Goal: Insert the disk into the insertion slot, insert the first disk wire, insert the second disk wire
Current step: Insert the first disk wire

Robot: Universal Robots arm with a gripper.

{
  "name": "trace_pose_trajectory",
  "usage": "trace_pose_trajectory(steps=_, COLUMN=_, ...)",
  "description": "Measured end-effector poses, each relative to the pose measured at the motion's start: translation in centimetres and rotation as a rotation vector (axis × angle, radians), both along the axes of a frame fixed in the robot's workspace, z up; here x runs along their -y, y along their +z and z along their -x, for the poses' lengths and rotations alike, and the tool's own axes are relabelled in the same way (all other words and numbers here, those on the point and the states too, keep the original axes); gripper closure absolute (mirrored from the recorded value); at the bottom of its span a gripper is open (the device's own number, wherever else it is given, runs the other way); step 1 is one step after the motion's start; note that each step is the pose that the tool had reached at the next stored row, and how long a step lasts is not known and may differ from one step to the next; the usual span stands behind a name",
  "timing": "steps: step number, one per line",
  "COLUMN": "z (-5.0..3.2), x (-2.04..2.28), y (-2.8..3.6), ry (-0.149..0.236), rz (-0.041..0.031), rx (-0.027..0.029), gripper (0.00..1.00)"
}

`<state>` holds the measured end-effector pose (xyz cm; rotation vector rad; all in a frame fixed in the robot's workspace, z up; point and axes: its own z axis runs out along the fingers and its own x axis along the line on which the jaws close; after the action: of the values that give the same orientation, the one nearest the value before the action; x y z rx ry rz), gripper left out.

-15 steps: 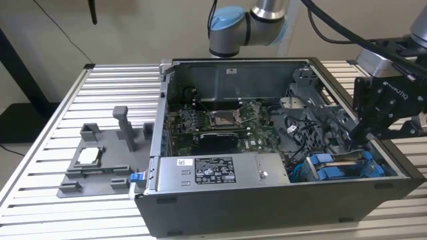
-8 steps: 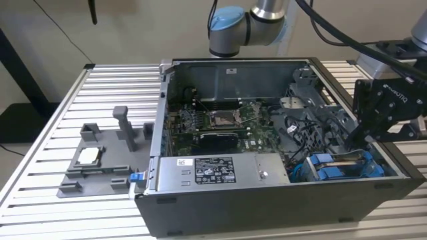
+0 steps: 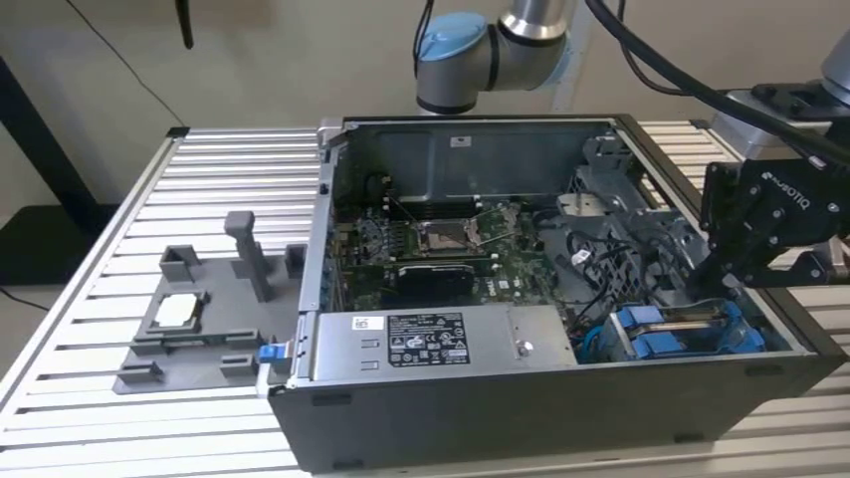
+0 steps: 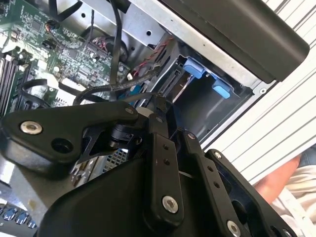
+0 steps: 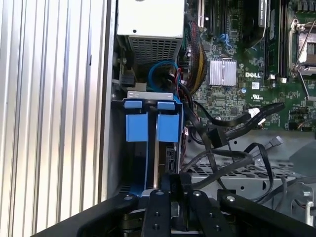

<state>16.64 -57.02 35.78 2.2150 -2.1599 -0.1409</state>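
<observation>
The disk (image 3: 680,337), edged by its blue caddy (image 5: 168,127), sits edge-up inside the insertion slot (image 4: 207,106), the dark drive cage at the case's front corner on the exterior view's right. Its two blue end tabs (image 4: 195,66) show at the cage rim. My gripper (image 3: 704,289) hangs inside the case over the end of the disk away from the tabs. In the second wrist view the gripper (image 4: 159,101) is shut, and a black sleeved disk wire (image 4: 113,90) runs up to its tips. In the first wrist view the gripper (image 5: 174,178) stands just above the cage.
Loose black cables (image 5: 237,129) lie between the cage and the motherboard (image 5: 237,74). The silver power supply box (image 3: 425,339) fills the case front. A grey fixture (image 3: 199,319) stands on the slatted table at the exterior view's left. A person's arm (image 4: 286,182) rests beside the case.
</observation>
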Motion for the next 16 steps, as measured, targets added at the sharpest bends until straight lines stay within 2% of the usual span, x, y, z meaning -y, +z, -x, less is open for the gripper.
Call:
trace_pose_trajectory(steps=12, z=-0.9, x=0.39, y=-0.31, ry=-0.003, rz=-0.0008, rx=-0.0091, gripper=0.81)
trace_pose_trajectory(steps=16, z=-1.06, x=0.41, y=-0.33, ry=-0.003, rz=-0.0008, rx=-0.0175, gripper=0.81)
